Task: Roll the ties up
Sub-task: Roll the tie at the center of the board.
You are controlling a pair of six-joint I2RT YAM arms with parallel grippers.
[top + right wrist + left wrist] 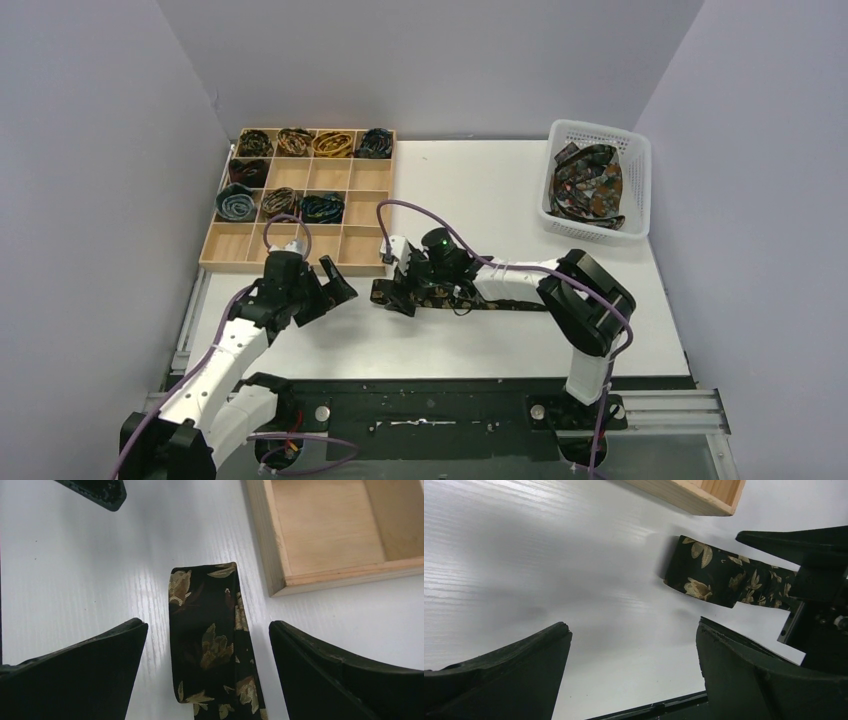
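Wooden tray (345, 575) just beside end of flat tie (210, 645) — L claw (631, 630), R claw (207, 624) both released.

A wooden tray (228, 243) of square compartments is seen on the white table (480, 190), just ahead of the left fingers (338, 281) — a white plastic basket (598, 130) is set well beyond the right fingers (401, 298).
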